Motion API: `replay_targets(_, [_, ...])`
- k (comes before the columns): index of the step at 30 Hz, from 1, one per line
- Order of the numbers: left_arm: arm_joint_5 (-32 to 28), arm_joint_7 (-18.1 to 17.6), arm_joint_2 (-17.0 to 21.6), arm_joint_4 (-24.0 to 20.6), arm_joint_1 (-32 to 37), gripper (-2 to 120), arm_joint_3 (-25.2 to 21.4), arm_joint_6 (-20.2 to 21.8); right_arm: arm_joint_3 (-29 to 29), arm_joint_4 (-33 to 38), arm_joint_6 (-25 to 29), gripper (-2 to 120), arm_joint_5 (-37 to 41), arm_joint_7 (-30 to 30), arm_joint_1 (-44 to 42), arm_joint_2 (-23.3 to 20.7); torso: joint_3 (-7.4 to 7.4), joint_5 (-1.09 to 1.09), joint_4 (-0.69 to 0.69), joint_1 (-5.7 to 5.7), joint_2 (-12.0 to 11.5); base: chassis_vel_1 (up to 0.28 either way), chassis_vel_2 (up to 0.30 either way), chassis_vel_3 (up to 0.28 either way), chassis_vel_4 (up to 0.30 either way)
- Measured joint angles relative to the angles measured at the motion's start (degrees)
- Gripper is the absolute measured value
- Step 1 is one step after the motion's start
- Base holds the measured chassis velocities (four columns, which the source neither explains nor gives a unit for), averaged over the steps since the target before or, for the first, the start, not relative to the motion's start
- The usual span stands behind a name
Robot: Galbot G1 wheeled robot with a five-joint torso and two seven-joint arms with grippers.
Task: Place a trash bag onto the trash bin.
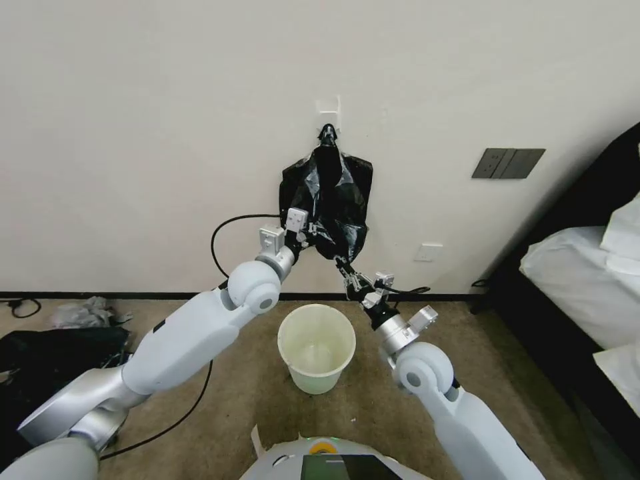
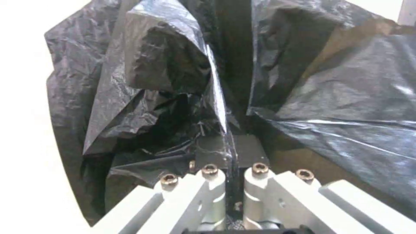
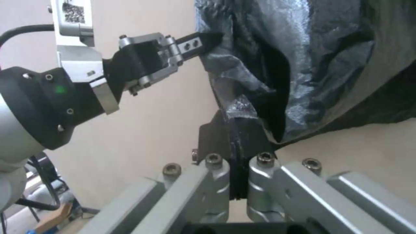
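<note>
Right gripper (image 3: 236, 136): black pads pressed together, pinching lower edge of trash bag (image 3: 303, 65). Bag glossy, black, crinkled, hanging against pale wall (image 3: 151, 130). Left gripper (image 3: 206, 40): farther off, reaching in from side, fingertips closed on bag's edge higher up. White tag with printed code (image 3: 71, 14) on left wrist. Black cable (image 3: 21, 31) alongside wrist.

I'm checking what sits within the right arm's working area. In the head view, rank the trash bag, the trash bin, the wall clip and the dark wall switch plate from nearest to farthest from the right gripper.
1. trash bag: its lower corner is pinched in the right gripper.
2. trash bin: on the floor just below, slightly to the left.
3. wall clip: straight above, holding the bag's top.
4. wall switch plate: up and off to the right.
</note>
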Motion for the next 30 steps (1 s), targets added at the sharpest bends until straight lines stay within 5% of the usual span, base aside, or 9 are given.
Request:
replay_targets(6, [-0.02, 0.01, -0.07, -0.44, 1.08, 0, -1.66, -0.88, 1.08, 1.76, -0.77, 8, -0.68, 1.07, -1.30, -0.67, 0.00, 0.00, 0.00, 0.00, 0.00, 0.000, 0.000, 0.000, 0.000])
replay_targets(19, [-0.50, 0.41, 2.56, -4.05, 4.28, 0, -4.83, -1.92, 7.56, 11.54, -3.18, 54, -3.92, 2.56, -6.98, -8.82, 0.00, -0.01, 0.00, 0.00, 0.00, 0.000, 0.000, 0.000, 0.000])
replay_targets(24, [-0.51, 0.44, 2.63, -4.33, 3.83, 0, -4.74, -2.02, 6.50, 15.35, -8.61, 72, -3.96, 5.89, -0.90, -12.06, 0.00, 0.00, -0.01, 0.00, 0.00, 0.000, 0.000, 0.000, 0.000])
replay_targets(26, [-0.50, 0.41, 2.43, -4.36, 3.47, 0, -4.53, -2.02, 5.05, 15.42, -16.10, 82, -3.14, 9.46, 4.79, -14.18, 0.00, 0.01, 0.00, 0.00, 0.00, 0.000, 0.000, 0.000, 0.000])
replay_targets(30, [-0.47, 0.37, 2.26, -4.61, 3.52, 0, -4.58, -2.02, 1.85, 12.88, -21.17, 96, -1.49, 10.85, 13.45, -16.77, 0.00, 0.01, 0.00, 0.00, 0.00, 0.000, 0.000, 0.000, 0.000])
